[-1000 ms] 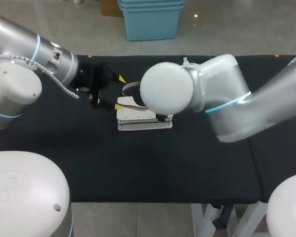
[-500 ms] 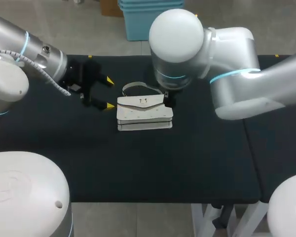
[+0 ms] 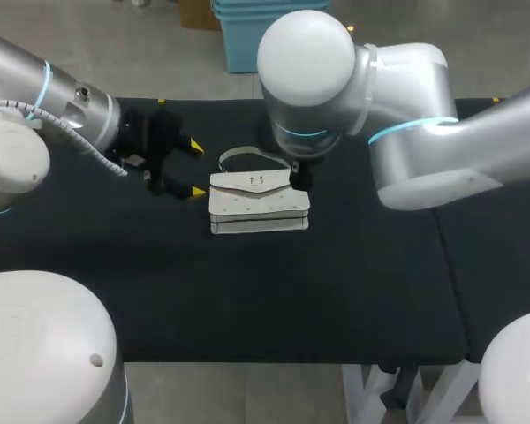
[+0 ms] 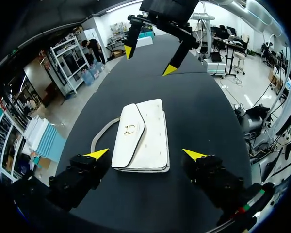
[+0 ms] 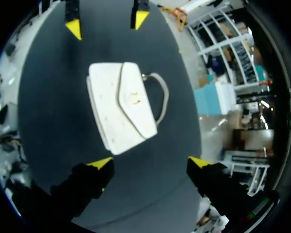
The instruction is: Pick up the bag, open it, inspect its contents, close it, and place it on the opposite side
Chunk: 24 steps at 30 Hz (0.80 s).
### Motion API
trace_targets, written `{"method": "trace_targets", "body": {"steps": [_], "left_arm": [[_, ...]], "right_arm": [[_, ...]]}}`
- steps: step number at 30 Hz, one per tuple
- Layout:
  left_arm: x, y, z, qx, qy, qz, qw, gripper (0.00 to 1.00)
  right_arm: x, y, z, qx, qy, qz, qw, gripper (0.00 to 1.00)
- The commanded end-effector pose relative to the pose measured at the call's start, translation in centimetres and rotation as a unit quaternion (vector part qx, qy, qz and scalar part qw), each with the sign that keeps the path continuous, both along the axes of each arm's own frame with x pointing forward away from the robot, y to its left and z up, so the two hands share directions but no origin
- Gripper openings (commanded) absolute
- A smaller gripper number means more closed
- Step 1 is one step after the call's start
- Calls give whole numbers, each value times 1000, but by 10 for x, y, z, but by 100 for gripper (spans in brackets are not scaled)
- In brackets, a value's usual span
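A white bag (image 3: 259, 205) lies flat on the black table (image 3: 353, 283), its flap shut on a gold clasp (image 4: 130, 128). Its strap (image 3: 244, 156) curls toward the far edge. My left gripper (image 3: 195, 168) is open just left of the bag, touching nothing. In the left wrist view the bag (image 4: 140, 138) lies just ahead of the left gripper (image 4: 145, 154), with my right gripper (image 4: 149, 60) open beyond it. In the right wrist view the right gripper (image 5: 150, 162) is open and empty, the bag (image 5: 121, 104) ahead of it. In the head view the right arm (image 3: 309, 79) hides the right gripper.
The right arm's large white joint hangs over the far side of the table, above the bag's far right corner. Bare black tabletop lies in front of the bag and off to its right.
The right arm's joint has swung from over the bag toward the far edge, uncovering it. My left gripper has drawn back a little to the left. The bag has not moved.
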<state>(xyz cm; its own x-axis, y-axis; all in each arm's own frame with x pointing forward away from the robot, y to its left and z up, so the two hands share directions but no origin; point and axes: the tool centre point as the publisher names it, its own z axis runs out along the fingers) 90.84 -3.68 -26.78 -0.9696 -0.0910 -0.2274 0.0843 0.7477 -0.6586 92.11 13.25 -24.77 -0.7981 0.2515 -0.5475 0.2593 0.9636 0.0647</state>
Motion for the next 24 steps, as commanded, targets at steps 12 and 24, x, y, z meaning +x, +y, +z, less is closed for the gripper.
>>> {"method": "trace_targets", "body": {"steps": [12, 24], "left_arm": [[5, -16, 11, -43, 289, 358, 887, 100], [9, 10, -4, -139, 445, 469, 750, 100]], "right_arm": [[30, -2, 19, 78, 220, -283, 930, 100], [44, -25, 0, 190, 347, -440, 806, 100]]}}
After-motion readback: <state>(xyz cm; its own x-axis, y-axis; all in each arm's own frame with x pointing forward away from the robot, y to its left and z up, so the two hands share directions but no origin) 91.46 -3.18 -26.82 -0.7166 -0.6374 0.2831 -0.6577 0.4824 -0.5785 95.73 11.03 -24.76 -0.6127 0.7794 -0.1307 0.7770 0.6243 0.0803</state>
